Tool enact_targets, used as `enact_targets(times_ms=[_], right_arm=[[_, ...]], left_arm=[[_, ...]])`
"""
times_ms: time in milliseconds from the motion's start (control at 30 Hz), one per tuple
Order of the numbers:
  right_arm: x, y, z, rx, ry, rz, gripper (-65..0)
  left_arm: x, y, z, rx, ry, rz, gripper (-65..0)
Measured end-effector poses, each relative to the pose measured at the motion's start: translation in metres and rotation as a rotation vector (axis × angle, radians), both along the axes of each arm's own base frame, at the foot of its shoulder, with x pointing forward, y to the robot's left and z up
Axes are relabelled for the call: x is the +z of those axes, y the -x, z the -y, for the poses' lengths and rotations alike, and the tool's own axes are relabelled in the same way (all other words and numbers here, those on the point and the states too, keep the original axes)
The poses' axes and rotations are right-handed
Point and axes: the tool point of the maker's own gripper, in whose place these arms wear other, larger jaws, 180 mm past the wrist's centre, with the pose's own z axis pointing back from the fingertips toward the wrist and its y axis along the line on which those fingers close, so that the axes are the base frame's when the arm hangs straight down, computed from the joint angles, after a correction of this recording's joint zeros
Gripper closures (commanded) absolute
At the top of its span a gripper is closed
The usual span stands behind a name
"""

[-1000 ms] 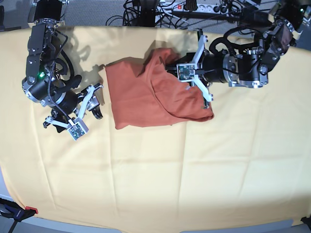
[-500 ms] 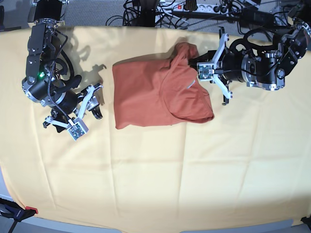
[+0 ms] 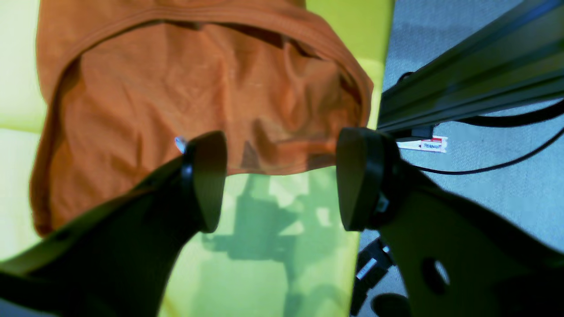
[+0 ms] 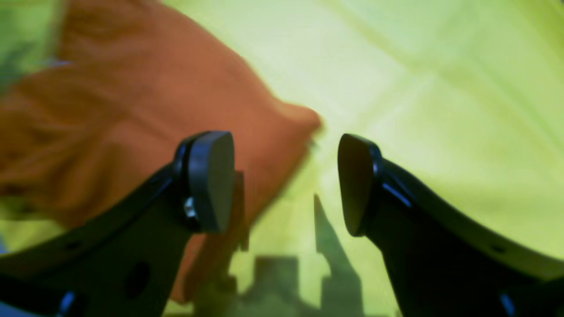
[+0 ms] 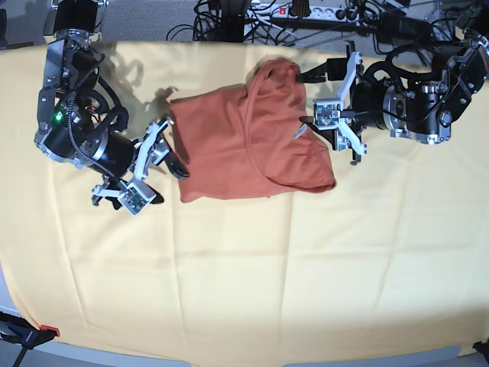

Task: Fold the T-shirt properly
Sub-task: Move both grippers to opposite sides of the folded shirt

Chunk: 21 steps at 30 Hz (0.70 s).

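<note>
The rust-orange T-shirt lies partly folded on the pale yellow cloth, with a raised fold near its far right end. In the base view my left gripper sits just off the shirt's right edge, open and holding nothing. Its wrist view shows the T-shirt beyond the spread fingers, with a small white tag beside one pad. My right gripper is open at the shirt's left edge. In the right wrist view, the T-shirt lies left of and beyond the gripper.
The yellow cloth covers the whole table. Cables and a power strip lie past the far edge. A black rail runs over grey floor beside the table. A red clamp sits at the near left corner.
The left gripper has opened and let go of the shirt's fold, which now rests on the table. The right arm has moved right, up to the shirt's left edge.
</note>
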Motion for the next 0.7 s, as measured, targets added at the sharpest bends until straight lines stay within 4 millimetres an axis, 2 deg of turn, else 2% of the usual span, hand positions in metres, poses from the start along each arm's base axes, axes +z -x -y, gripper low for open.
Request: enact_targets(times_ms=[33,67,100,133,267,400,600,700], right_arm=[[0.002,0.001,-0.003,0.009,-0.016,0.001,-24.8],[0.004,0.001,-0.004,0.014,-0.026,0.003,-15.2],[0.005,0.001,-0.005,0.016,-0.034,0.006,-4.9],[0.007,0.000,-0.006,0.016,-0.046,0.015,0.0],[0.008,-0.002,-0.006,0.012,-0.050,0.025,0.0],[0.009,-0.012,-0.010,0.018,-0.077,0.035,0.0],[-0.021,-0.036,-0.022,0.063,0.021,-0.027,0.0],[-0.030,-0.051,-0.029,0.091,0.069,-0.044,0.0]], left_arm=[[0.004,-0.007,0.002,0.036,0.020,0.013,-7.3],[0.006,-0.015,0.001,0.074,0.023,0.031,0.0],[0.006,-0.021,-0.002,0.100,0.014,0.051,0.0],[0.008,-0.022,-0.002,0.118,0.028,0.052,0.0],[0.005,-0.005,0.007,0.077,0.071,0.002,0.0],[0.014,0.020,0.034,-0.015,0.190,-0.057,0.0],[0.017,0.031,0.062,-0.011,0.289,-0.095,0.0],[0.012,0.032,0.071,-0.016,0.282,-0.073,0.0]])
